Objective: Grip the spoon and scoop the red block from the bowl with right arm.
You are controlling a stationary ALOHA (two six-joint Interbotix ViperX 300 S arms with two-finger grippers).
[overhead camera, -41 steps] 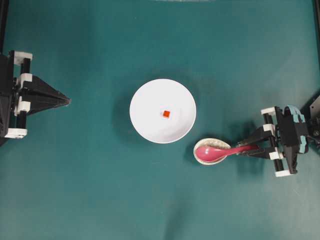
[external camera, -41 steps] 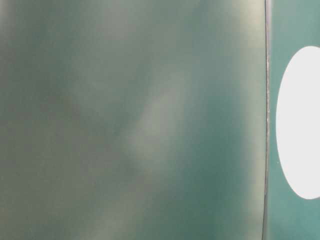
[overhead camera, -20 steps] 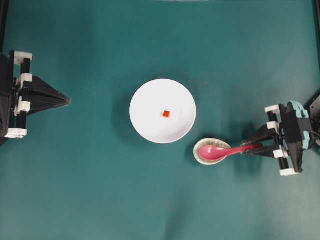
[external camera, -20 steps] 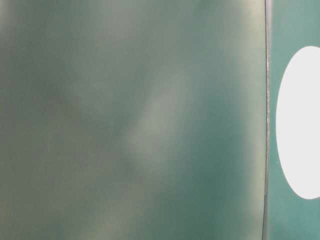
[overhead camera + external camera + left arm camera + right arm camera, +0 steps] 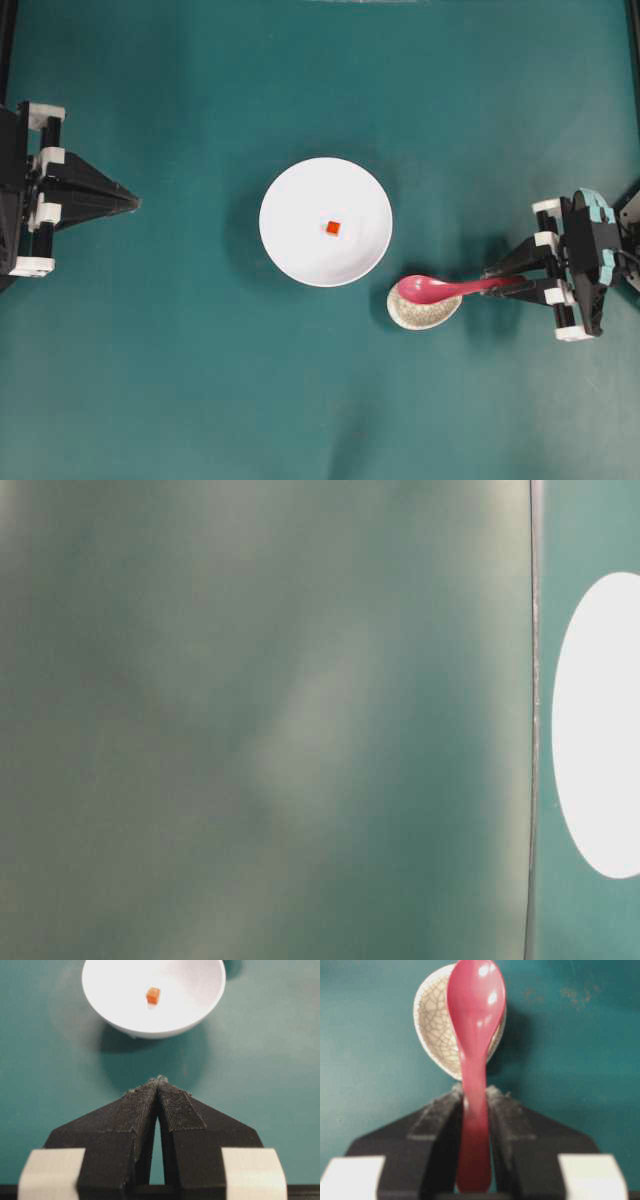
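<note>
Table-level view blurred, bowl (image 5: pixel 600 725) cut off at edge, right gripper (image 5: pixel 474 1097) clamping spoon (image 5: pixel 475 1035) handle, left gripper (image 5: pixel 159 1081) closed, empty.

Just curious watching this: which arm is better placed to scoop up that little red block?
The right: its tool already grips the spoon beside the bowl holding the red block. The left tool is shut and empty.

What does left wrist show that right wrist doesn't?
Left wrist only: the bowl with the block inside, and the left gripper shut and empty, short of the bowl. Right wrist only: the right gripper shut on the spoon, its scoop over the small dish. Both: the green table.
</note>
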